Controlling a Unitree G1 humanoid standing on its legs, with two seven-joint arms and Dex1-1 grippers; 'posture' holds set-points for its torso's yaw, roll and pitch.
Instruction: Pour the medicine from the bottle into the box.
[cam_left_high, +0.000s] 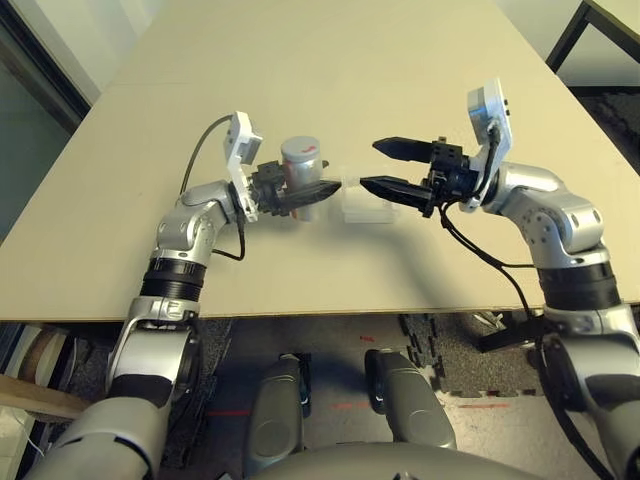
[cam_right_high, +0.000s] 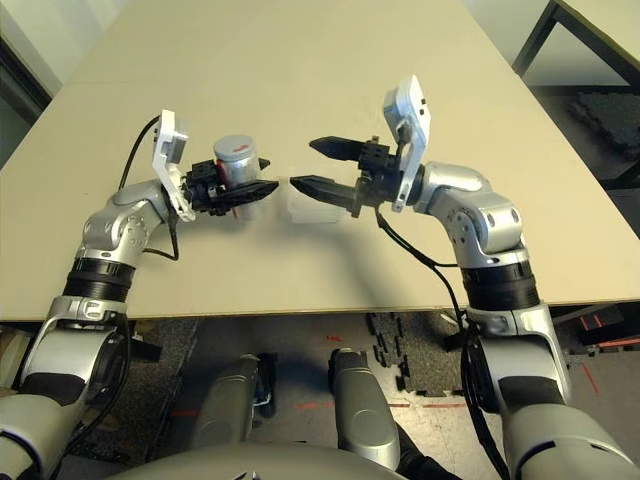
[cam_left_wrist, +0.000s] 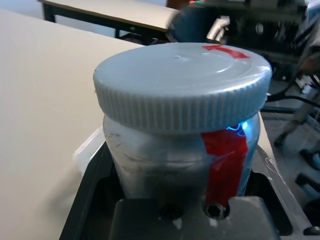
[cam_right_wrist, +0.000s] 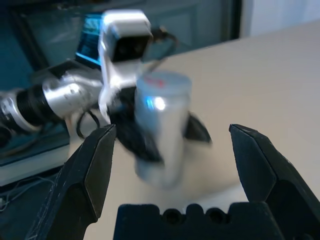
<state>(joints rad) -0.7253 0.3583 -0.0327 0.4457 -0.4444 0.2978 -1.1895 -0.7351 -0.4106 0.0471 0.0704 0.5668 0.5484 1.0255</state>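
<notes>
Holding the bottle upright above the desk, your left gripper is clamped on its body, cap on. Just right lies the box, between both grippers. Your right gripper faces the bottle, spread wide and empty. You've lifted; uncapping and pouring remain.
</notes>
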